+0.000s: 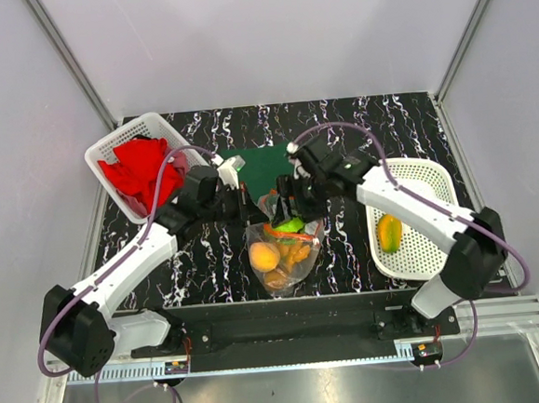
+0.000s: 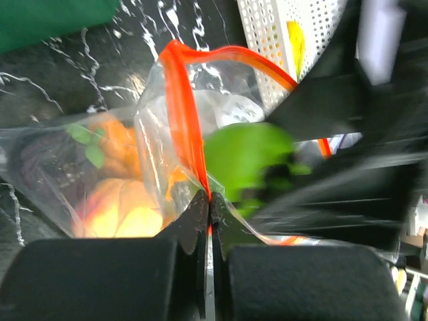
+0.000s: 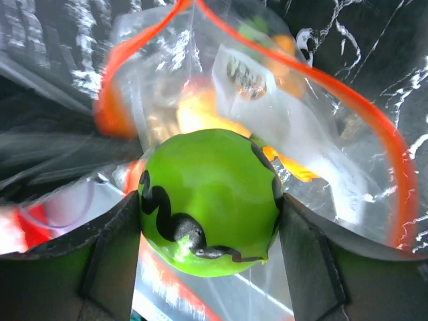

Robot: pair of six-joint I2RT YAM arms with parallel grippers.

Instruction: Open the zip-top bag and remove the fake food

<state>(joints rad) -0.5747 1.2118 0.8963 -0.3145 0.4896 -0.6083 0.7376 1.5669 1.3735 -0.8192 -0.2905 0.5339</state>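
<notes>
The clear zip-top bag (image 1: 279, 261) stands in the middle of the table with its orange-red zip strip (image 2: 184, 107) pulled open. My left gripper (image 2: 209, 200) is shut on that strip at the bag's left rim. My right gripper (image 3: 210, 221) is at the bag's mouth, its two fingers pressed against either side of a round green piece of fake food (image 3: 210, 200). In the top view the green piece (image 1: 293, 225) sits just above the opening. Orange and peach pieces (image 1: 266, 256) lie inside the bag.
A white basket (image 1: 107, 149) at the back left holds a red cloth (image 1: 136, 167). Another white basket (image 1: 425, 166) on the right holds a yellow-orange piece (image 1: 390, 232). A dark green cloth (image 1: 267, 169) lies flat behind the bag.
</notes>
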